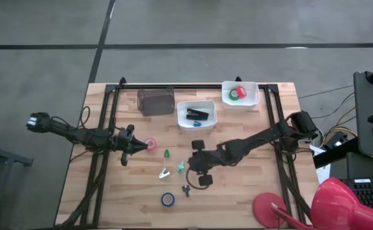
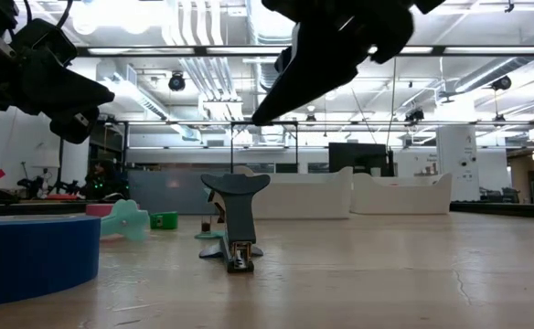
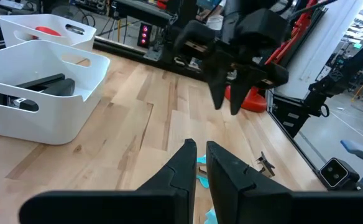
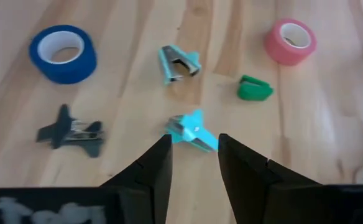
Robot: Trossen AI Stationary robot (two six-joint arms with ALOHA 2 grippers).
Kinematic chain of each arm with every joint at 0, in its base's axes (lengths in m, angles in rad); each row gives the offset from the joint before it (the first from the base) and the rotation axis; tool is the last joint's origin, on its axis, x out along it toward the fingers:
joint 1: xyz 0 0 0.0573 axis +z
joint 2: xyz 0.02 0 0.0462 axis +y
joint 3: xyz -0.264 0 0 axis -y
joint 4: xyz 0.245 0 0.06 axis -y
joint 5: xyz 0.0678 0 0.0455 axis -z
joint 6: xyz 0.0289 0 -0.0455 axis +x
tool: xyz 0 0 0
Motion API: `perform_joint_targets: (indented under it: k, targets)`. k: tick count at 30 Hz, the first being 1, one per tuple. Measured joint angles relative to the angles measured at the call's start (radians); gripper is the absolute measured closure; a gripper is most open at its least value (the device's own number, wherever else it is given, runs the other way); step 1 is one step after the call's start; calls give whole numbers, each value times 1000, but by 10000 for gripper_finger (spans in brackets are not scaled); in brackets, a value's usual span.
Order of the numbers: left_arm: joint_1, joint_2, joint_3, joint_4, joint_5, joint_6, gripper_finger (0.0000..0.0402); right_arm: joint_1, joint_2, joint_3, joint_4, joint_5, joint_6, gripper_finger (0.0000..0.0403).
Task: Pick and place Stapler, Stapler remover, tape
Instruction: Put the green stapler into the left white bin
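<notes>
My R gripper (image 4: 194,142) hangs well above the table w/ jaws spread. The light-blue staple remover (image 4: 192,132) lies on the table, well below my fingertips (image 4: 160,163), not pinched; neither tip touches it.

Beyond it, straight ahead of the jaws: a teal-and-metal remover (image 4: 178,62). A green remover (image 4: 254,88) is ahead and off to one side, w/ the pink tape (image 4: 290,41) farther out that same way. On the other side are a black remover (image 4: 69,134), near, and the blue tape (image 4: 63,53), farther.

My L gripper (image 1: 140,145) has its jaws nearly pressed together, only a thin slit, nothing in it. Pink roll sits on the table, well below those tips; not touching.

The stapler (image 1: 198,114) is in a white bin (image 1: 211,121), well apart from both sets of jaws. Red tape (image 1: 241,91) and green tape (image 1: 233,96) are in a second white bin (image 1: 253,99) beside it.
</notes>
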Motion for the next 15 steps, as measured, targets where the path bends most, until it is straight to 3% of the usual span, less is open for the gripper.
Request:
perform_joint_targets:
  k: [6, 11, 15]
  targets:
    - [0, 0, 0, 0, 0, 0, 362, 30, 0, 0, -25, 0, -4, 313]
    - [0, 0, 0, 0, 0, 0, 362, 33, -5, -6, -38, -10, -42, 382]
    - [0, -1, 1, -5, 7, -18, 362, 32, -34, -28, -33, -17, -65, 392]
